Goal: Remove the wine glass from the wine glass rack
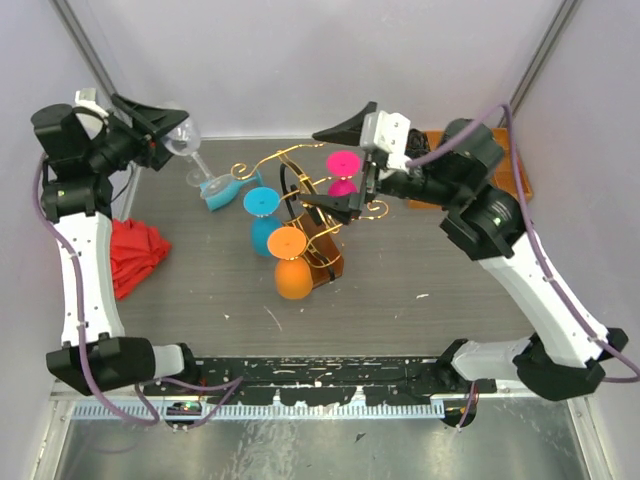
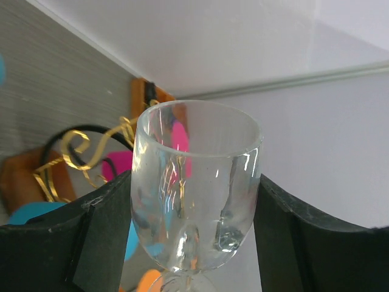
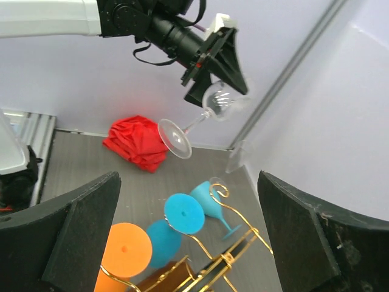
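Left wrist: wine glass (image 2: 194,182) inside left end effector (image 2: 196,213).

A gold wire rack (image 1: 290,160) blocks the table's middle, hung with a pink plastic glass (image 1: 343,163), a blue plastic glass (image 1: 262,203) and an orange plastic glass (image 1: 287,245). A light-blue plastic glass (image 1: 220,192) lies just left, with a crumpled red cloth (image 1: 135,255) at the left edge. The left gripper (image 1: 172,140) holds a clear wine glass (image 2: 194,182) above the back-left corner. The grey tabletop (image 1: 430,280) in front lies bare.

Gold wire wine glass rack (image 1: 324,243) upright, brown wooden base. Clear wine glass (image 1: 186,137) tilted aloft, well apart.
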Available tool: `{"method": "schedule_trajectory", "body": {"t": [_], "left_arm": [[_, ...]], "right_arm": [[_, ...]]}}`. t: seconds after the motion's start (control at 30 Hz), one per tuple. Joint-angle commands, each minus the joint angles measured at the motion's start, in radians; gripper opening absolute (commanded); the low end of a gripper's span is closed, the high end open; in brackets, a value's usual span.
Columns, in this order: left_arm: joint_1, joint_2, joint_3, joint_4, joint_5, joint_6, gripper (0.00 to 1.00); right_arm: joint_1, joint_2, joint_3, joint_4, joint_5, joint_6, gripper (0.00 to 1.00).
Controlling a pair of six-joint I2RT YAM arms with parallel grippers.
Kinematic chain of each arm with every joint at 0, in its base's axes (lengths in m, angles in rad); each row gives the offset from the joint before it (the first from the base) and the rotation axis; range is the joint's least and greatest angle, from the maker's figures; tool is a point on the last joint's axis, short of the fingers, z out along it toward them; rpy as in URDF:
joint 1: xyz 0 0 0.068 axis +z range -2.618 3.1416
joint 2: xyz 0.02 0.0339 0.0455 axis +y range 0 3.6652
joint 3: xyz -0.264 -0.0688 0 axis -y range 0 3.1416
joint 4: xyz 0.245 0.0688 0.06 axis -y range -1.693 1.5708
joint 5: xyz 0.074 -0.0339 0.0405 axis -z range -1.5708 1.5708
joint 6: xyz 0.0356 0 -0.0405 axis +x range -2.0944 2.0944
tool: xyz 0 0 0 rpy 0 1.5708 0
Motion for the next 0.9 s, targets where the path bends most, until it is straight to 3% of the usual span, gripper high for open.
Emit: {"method": "schedule_trajectory", "body": {"t": [0.0,0.13,0.33,0.77,0.87], "left_arm": [[0.124,0.026,-0.003,-0.032,0.017,0.194,0.53],[0.212,0.025,-0.012,-0.048,-0.071,0.297,0.54],[0.243,0.042,-0.028,-0.033,-0.256,0.464,0.59],[0.255,0.122,-0.204,0.237,-0.531,0.592,0.58],[0.233,0.175,-0.21,0.291,-0.586,0.664,0.57]], "right_arm": [[-0.001,-0.056,-0.027,-0.039,0.119,-0.071,1.0],[-0.004,-0.06,-0.057,-0.07,0.164,-0.085,1.0],[-0.008,-0.055,-0.11,-0.07,0.179,-0.1,1.0],[-0.024,-0.023,-0.177,-0.059,0.159,-0.027,1.0],[-0.027,-0.032,-0.213,-0.045,0.215,0.043,1.0]]}}
